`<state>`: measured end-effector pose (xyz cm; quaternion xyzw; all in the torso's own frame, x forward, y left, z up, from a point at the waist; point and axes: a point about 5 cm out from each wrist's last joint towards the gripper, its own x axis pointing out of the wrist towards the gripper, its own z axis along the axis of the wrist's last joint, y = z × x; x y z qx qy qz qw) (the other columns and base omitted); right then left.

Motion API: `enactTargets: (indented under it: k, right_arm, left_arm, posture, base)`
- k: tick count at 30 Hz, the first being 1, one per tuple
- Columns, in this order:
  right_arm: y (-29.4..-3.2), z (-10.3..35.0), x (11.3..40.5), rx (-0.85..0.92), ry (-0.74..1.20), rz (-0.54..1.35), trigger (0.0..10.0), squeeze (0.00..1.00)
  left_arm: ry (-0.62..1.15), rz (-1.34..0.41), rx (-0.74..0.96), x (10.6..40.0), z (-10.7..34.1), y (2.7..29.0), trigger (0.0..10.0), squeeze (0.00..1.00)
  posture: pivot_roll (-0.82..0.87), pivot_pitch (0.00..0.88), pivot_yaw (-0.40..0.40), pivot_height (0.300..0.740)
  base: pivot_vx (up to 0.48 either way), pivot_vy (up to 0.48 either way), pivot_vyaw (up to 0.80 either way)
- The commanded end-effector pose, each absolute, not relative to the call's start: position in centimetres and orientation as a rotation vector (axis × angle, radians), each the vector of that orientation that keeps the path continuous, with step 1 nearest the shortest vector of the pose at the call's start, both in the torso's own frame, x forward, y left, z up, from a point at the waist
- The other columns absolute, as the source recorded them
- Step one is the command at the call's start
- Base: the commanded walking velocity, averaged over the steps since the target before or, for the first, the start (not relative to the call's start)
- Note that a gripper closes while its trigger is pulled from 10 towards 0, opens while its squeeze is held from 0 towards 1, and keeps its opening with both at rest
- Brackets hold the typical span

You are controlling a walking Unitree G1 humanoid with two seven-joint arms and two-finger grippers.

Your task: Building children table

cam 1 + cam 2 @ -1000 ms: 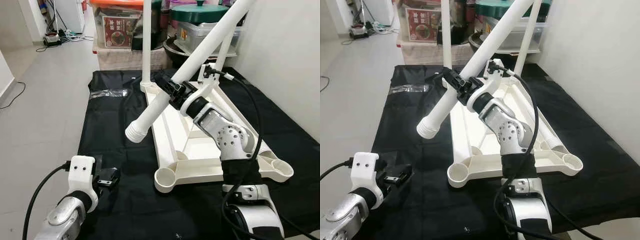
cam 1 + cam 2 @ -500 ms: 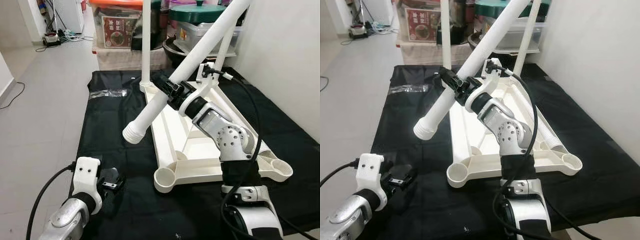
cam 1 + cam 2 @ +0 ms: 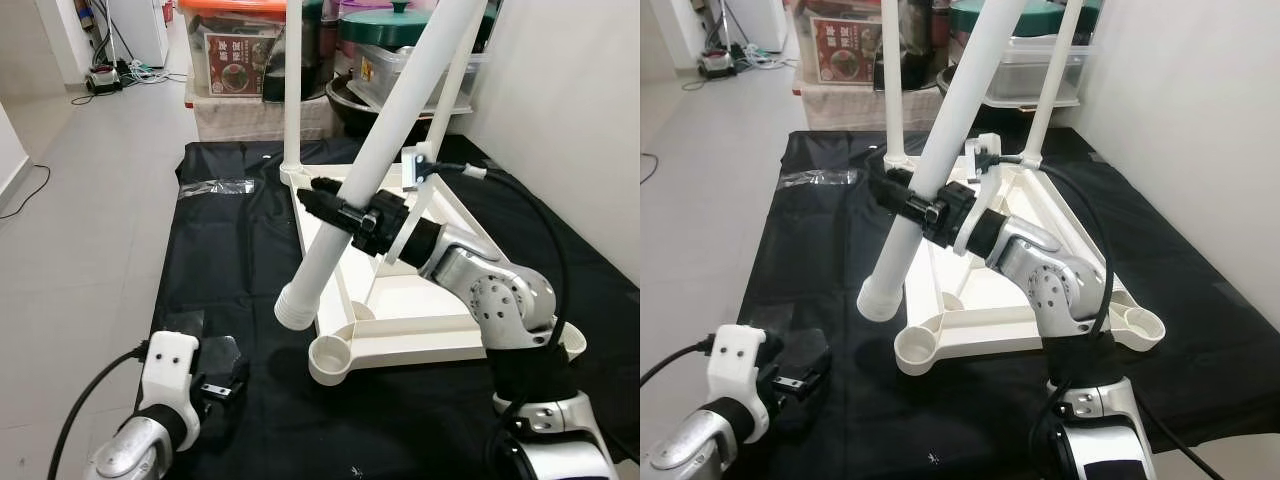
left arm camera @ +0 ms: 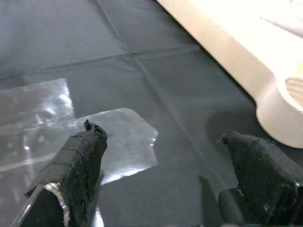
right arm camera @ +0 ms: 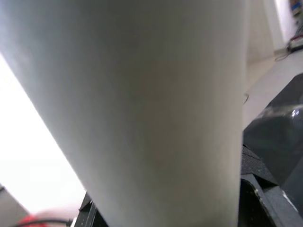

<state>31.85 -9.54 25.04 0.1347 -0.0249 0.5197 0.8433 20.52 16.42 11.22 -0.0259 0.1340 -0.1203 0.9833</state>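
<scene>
The white rectangular table top lies upside down on a black mat. Two white legs stand upright in its far corners. My right gripper is shut on a third white leg, held steeply tilted. The leg's ribbed lower end hangs just above and left of the near-left corner socket. In the right wrist view the leg sits close against the camera. My left gripper is open low over the mat, above a clear plastic bag.
Storage boxes and a green-lidded pot stand behind the mat. A white wall runs along the right. Grey tile floor lies to the left, with cables. Another clear bag lies at the mat's far left.
My right gripper has swung the leg steeper, and its lower end has moved right and down toward the near-left socket. The left gripper has shifted slightly over the plastic bag.
</scene>
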Motion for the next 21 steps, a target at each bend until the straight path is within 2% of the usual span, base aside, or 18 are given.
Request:
enactTargets:
  k: [1, 2, 6, 8, 10, 12, 21]
  right_arm:
    - [-9.4, 25.3, 31.5, 0.249, -0.076, 1.123, 10.0, 0.0]
    - [-9.3, 24.8, 31.1, 0.182, -0.082, 1.155, 10.0, 0.0]
    - [-9.3, 24.7, 30.9, 0.157, -0.083, 1.167, 10.0, 0.0]
    - [-9.7, 24.2, 30.5, 0.093, -0.071, 1.19, 10.0, 0.0]
    - [-10.7, 23.3, 29.9, -0.05, -0.047, 1.225, 10.0, 0.0]
    - [-11.2, 23.0, 29.8, -0.099, -0.036, 1.234, 10.0, 0.0]
    - [-11.1, 22.3, 28.8, -0.223, -0.034, 1.289, 10.0, 0.0]
  left_arm:
    - [0.268, -0.236, -0.045, 20.4, 11.1, 16.3, 10.0, 0.0]
    - [0.264, -0.238, -0.043, 20.4, 11.2, 16.3, 10.0, 0.0]
    - [0.263, -0.238, -0.043, 20.4, 11.2, 16.2, 10.0, 0.0]
    - [0.269, -0.235, -0.033, 20.5, 11.0, 16.3, 10.0, 0.0]
    - [0.274, -0.236, -0.021, 20.7, 10.9, 16.3, 10.0, 0.0]
    - [0.276, -0.239, -0.014, 20.8, 10.8, 16.3, 10.0, 0.0]
    - [0.282, -0.228, -0.011, 21.0, 10.3, 16.5, 10.0, 0.0]
  posture:
    - [0.12, 0.0, -0.083, 0.74]
    - [0.12, 0.0, -0.082, 0.74]
    - [0.11, 0.0, -0.08, 0.74]
    - [0.11, 0.0, -0.074, 0.74]
    - [0.1, 0.0, -0.071, 0.74]
    - [0.1, 0.0, -0.072, 0.74]
    - [0.09, 0.0, -0.071, 0.74]
  base:
    - [0.0, 0.0, 0.0]
    - [0.0, 0.0, 0.0]
    - [0.0, 0.0, 0.0]
    - [0.0, 0.0, 0.0]
    - [0.0, 0.0, 0.0]
    - [0.0, 0.0, 0.0]
    - [0.0, 0.0, 0.0]
